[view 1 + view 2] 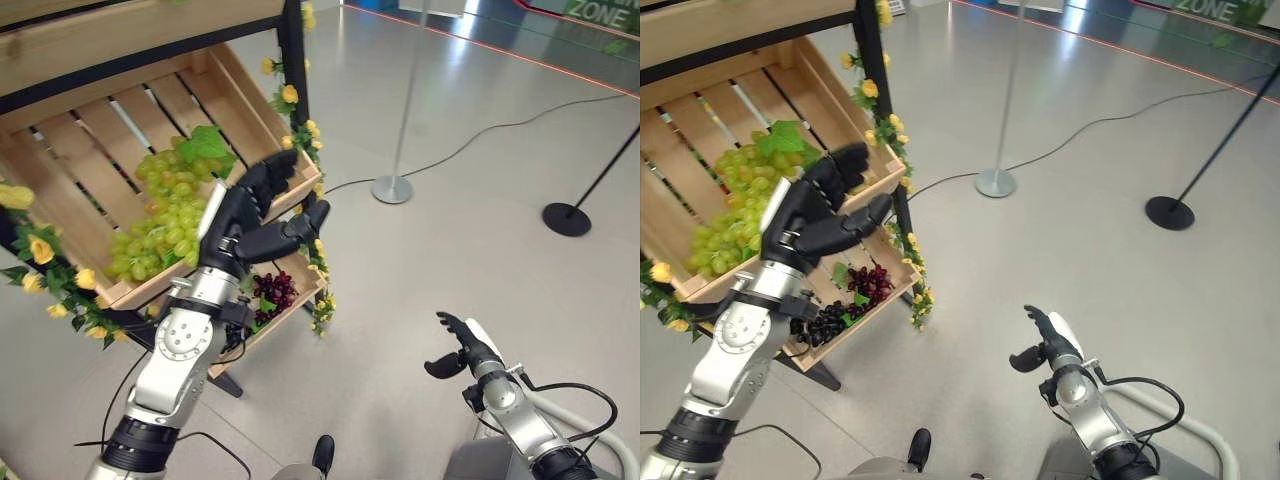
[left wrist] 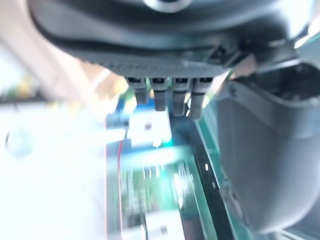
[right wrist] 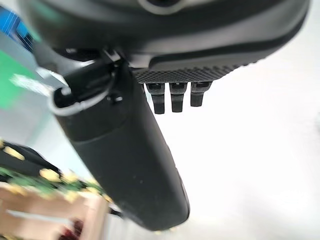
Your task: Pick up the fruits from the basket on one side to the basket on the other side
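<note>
left hand [image 1: 245, 215], fingers apart and empty, hovers just right of the green grapes [image 1: 160, 215], much nearer than the right hand [image 1: 462, 350]

Setting. A smooth, pale grey floor [image 1: 450, 260] with a soft sheen fills the room and reflects light near its far edge. A slim metal post [image 1: 408, 90] stands upright on a round silver base [image 1: 392, 189]. Well apart to its right, a dark slanted pole [image 1: 615, 165] meets a black disc base [image 1: 567, 219]. A red line [image 1: 500, 48] crosses the far floor.
</note>
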`<state>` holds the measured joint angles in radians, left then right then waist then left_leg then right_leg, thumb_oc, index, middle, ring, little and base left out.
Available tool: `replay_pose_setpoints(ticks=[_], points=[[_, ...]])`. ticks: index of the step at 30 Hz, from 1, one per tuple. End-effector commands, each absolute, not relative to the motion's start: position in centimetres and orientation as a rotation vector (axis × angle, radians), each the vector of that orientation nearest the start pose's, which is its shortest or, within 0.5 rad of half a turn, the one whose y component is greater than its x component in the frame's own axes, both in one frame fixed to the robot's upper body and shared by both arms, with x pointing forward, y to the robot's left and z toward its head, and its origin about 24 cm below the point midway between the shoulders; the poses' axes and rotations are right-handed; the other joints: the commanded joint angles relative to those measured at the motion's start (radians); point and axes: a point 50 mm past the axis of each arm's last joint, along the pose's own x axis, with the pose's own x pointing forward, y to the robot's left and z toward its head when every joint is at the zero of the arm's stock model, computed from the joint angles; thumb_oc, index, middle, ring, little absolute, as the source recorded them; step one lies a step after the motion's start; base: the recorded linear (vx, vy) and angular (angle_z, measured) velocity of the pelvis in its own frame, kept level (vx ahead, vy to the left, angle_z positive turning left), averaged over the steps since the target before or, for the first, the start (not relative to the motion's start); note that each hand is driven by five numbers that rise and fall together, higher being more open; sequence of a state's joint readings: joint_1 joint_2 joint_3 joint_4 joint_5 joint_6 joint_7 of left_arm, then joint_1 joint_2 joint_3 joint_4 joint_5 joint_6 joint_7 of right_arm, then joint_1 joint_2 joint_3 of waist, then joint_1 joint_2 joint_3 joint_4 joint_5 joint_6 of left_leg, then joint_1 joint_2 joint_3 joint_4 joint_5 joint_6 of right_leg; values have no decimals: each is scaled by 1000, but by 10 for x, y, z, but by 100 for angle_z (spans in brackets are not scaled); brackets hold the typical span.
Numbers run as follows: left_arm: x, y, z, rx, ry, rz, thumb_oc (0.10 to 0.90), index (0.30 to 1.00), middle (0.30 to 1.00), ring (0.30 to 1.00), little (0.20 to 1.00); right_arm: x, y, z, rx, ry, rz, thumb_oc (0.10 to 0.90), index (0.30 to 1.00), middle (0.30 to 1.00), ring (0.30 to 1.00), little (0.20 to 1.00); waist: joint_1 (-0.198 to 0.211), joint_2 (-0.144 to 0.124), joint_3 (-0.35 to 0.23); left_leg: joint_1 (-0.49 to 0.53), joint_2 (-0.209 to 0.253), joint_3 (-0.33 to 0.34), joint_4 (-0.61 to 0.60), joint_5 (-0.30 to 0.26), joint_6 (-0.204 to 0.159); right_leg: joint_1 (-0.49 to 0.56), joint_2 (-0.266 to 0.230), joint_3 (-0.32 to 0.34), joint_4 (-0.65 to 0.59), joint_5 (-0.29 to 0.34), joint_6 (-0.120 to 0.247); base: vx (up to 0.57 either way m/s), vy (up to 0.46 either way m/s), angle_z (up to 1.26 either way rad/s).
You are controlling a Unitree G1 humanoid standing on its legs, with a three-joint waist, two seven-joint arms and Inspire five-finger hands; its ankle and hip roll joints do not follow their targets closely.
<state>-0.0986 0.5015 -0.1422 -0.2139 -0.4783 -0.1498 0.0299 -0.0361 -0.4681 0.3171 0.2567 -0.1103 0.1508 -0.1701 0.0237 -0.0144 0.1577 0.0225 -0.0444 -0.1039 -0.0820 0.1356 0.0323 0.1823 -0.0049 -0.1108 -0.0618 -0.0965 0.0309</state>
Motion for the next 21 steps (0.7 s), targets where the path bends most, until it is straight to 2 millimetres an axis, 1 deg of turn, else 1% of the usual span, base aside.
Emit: replay_pose_setpoints(ticks=[1,3,4,5,6,7,8,9,10,11,12,13,14,15,16,17,18,19,20,21], points=[[256,185,168,-101,-670,-192,800,900,900,900,900,266,-203,35,-650,14,-2,800,900,900,900,900,22,-23,-30,29,-9,-104,163,-152,-19,-84,-40,124,10,168,18,-24,195,-86],[254,186,167,-122,-679,-179,800,900,900,900,900,267,-194,32,-617,-4,10,800,900,900,900,900,24,-11,-35,38,-22,-132,129,-143,-3,-97,-34,179,8,175,23,-60,266,-138],[256,181,167,-157,-678,-223,800,900,900,900,900,266,-190,28,-586,10,-17,800,900,900,900,900,12,1,-42,45,-22,-113,92,-130,3,-110,-35,203,5,185,33,-68,261,-167],[256,181,167,-161,-676,-227,800,900,900,900,900,266,-190,27,-584,11,-19,800,900,900,900,900,12,2,-43,46,-20,-109,85,-128,3,-112,-35,205,6,186,34,-63,254,-117],[257,176,166,-170,-678,-267,800,900,900,900,900,265,-190,24,-556,28,-46,800,900,900,900,900,3,6,-45,50,-15,-97,67,-121,2,-118,-39,207,6,189,40,-40,252,-37],[261,163,161,-153,-651,-304,800,900,900,900,900,261,-189,17,-540,53,-54,800,900,900,900,900,-19,16,-49,61,-23,-100,34,-123,8,-142,-48,225,15,198,58,-72,253,-15],[261,162,160,-149,-649,-305,800,900,900,900,900,261,-189,17,-538,54,-54,800,900,900,900,900,-20,17,-48,55,-25,-98,33,-116,8,-154,-50,229,20,206,61,-44,246,-20],[263,158,155,-156,-609,-327,800,900,900,900,900,257,-190,13,-529,78,-60,800,900,900,900,900,-32,23,-49,67,-26,-96,12,-120,13,-164,-54,235,25,207,69,-59,233,-35],[264,156,145,-158,-556,-340,800,900,900,900,900,248,-193,4,-516,120,-55,800,900,900,900,900,-55,31,-51,70,-33,-84,-1,-124,21,-203,-61,240,46,219,84,-31,248,-34],[264,156,143,-157,-550,-342,800,900,900,900,900,246,-194,2,-516,128,-53,800,900,900,900,900,-59,33,-51,70,-34,-80,-3,-125,23,-211,-61,240,52,221,86,-60,228,-35],[263,157,139,-168,-530,-350,800,900,900,900,900,243,-195,-1,-514,147,-49,800,900,900,900,900,-64,34,-51,69,-36,-67,-4,-126,26,-229,-60,229,75,224,91,-91,175,-40],[262,161,131,-173,-498,-332,800,900,900,900,900,241,-192,-7,-504,179,-16,800,900,900,900,900,-54,36,-47,70,-29,-9,-4,-128,28,-257,-75,130,176,216,102,-108,165,-49],[261,163,130,-169,-495,-322,800,900,900,900,900,241,-191,-8,-504,183,-4,800,900,900,900,900,-48,37,-48,65,-25,8,-3,-123,27,-264,-80,106,204,213,102,-135,156,-73],[261,167,125,-182,-465,-304,800,900,900,900,900,240,-189,-12,-504,201,16,800,900,900,900,900,-35,43,-46,59,-13,48,1,-117,26,-265,-87,49,267,195,96,-118,117,-116],[262,171,114,-186,-420,-292,800,900,900,900,900,238,-186,-19,-500,235,29,800,900,900,900,900,-22,43,-43,50,-6,85,9,-111,28,-248,-72,17,308,150,80,-95,100,-134],[262,171,113,-186,-417,-292,800,900,900,900,900,238,-186,-19,-498,237,29,800,900,900,900,900,-21,41,-43,50,-6,87,10,-111,28,-245,-70,17,307,146,79,-69,41,-141],[262,170,106,-182,-387,-289,800,900,900,900,900,237,-186,-23,-481,261,24,800,900,900,900,900,-14,33,-48,42,-8,91,15,-106,25,-212,-54,12,268,122,61,-39,-28,-106],[263,169,99,-182,-360,-281,800,900,900,900,900,234,-186,-29,-476,277,28,800,900,900,900,900,-5,19,-55,31,-15,95,27,-111,19,-171,-53,2,181,116,49,-46,-50,-83],[262,169,93,-177,-341,-269,800,900,900,900,900,232,-186,-33,-470,289,31,800,900,900,900,900,2,10,-60,24,-17,99,34,-115,13,-149,-59,-7,119,120,46,-30,-70,-50],[262,169,80,-167,-301,-243,800,900,900,900,900,229,-186,-40,-454,320,30,800,900,900,900,900,5,2,-66,18,-13,110,36,-117,4,-128,-54,6,52,135,46,-19,-57,-39]])
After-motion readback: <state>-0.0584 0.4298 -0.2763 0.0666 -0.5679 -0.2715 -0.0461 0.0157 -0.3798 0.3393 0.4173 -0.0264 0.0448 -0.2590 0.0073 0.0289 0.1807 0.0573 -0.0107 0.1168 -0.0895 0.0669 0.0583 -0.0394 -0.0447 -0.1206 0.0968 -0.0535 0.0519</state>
